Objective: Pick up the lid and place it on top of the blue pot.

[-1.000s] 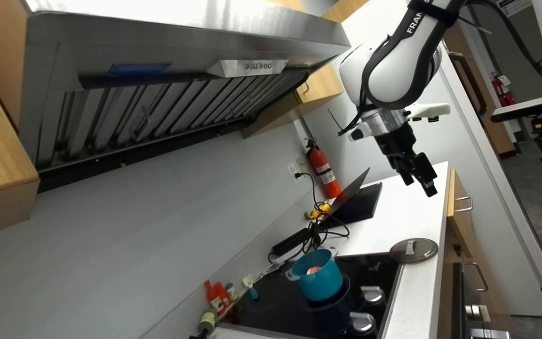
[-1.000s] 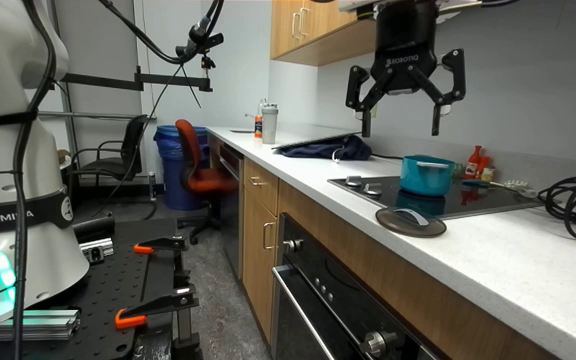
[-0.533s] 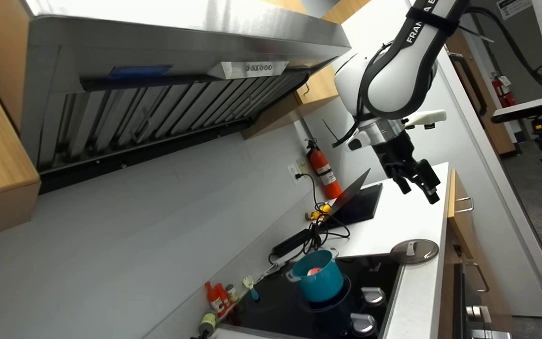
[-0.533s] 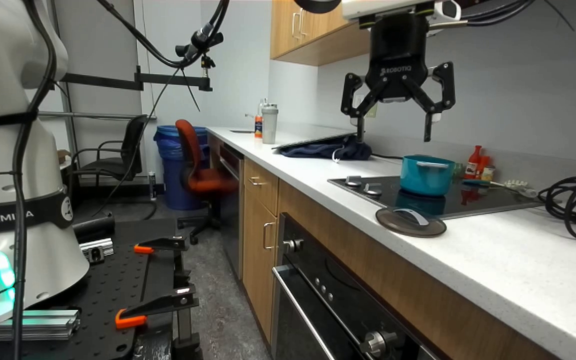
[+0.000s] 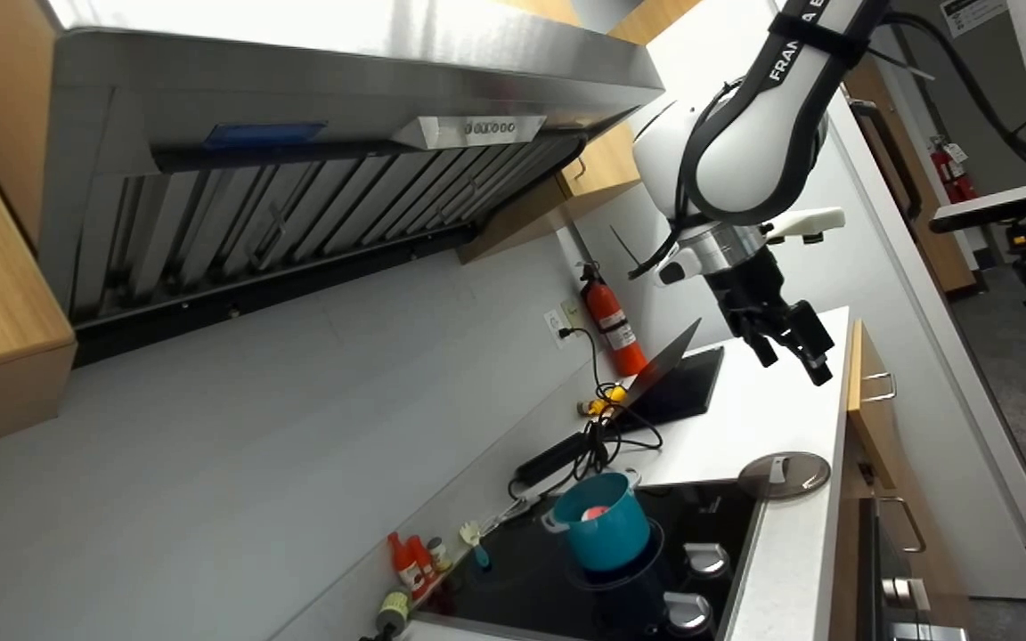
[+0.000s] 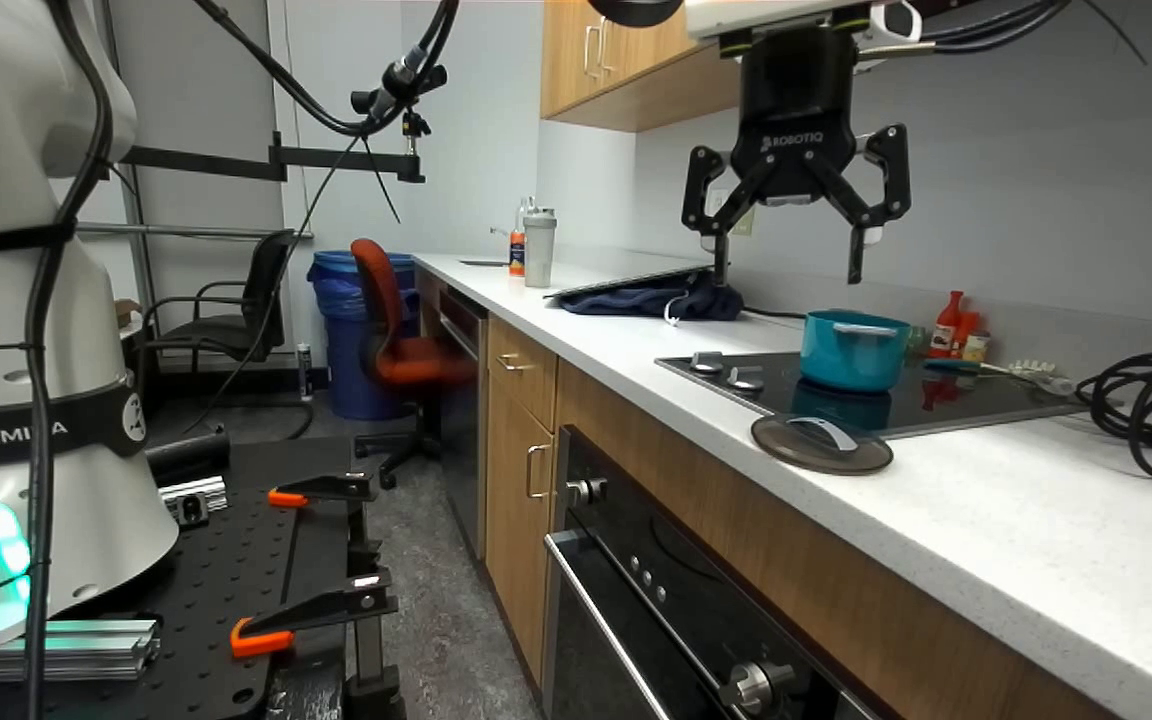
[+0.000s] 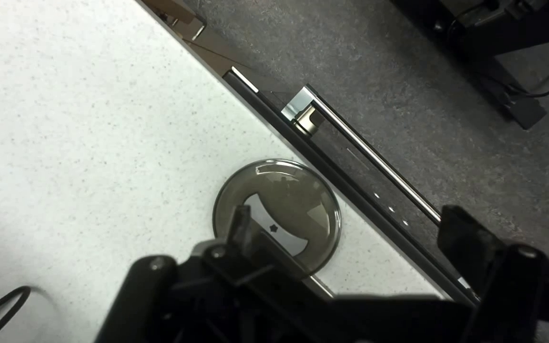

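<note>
Gripper point(image 6: 788, 272) gapes wide, 2 fingers point(image 6: 855, 260) holding nothing, well above the lid point(image 7: 281, 214), lying by the edge of the counter point(image 6: 996, 500), apart from the pot point(image 6: 851, 355). If lowered off-centre, I fear, it could shove that lid onto the floor point(image 7: 374, 62).

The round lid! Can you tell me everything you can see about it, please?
The lid is round and smoky brown-grey, see-through like glass, with a thin shiny rim. A pale grey handle, widest at its ends, arches across its middle, with a dark star-shaped mark. It lies handle up on the white counter, close to the front, partly covering a corner of the black cooktop. I can't tell whether it tips slightly there. The open gripper is higher up, not touching it.
</note>
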Robot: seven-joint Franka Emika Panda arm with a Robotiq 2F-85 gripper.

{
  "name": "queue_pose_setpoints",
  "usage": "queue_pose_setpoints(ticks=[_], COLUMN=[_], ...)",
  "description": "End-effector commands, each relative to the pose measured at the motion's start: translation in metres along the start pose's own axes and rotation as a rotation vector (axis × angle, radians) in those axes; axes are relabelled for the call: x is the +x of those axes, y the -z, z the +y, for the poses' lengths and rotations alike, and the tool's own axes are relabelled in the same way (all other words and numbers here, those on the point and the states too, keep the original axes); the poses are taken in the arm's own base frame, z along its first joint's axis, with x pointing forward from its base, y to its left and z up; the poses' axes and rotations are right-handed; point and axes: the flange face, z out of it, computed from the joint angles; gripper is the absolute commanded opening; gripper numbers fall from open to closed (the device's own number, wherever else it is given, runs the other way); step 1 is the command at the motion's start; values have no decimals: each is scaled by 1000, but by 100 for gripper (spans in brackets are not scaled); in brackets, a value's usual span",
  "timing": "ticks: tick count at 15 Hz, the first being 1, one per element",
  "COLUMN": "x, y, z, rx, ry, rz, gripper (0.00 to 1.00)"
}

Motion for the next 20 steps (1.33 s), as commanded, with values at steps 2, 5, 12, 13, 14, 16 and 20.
queue_pose_setpoints(ticks=[2,5,12,13,14,16,20], x=[-5,-6,12,16,23,35,68], y=[-7,-20,-46,-48,-51,-56,-78], z=[4,12,43,48,54,60,52], rx=[-2,6,3,-3,-7,-12,3], ry=[-3,-5,25,33,46,73,165], rz=[-10,-35,-47,-49,-50,-55,-68], gripper=[100,100,100,100,100,100,100])
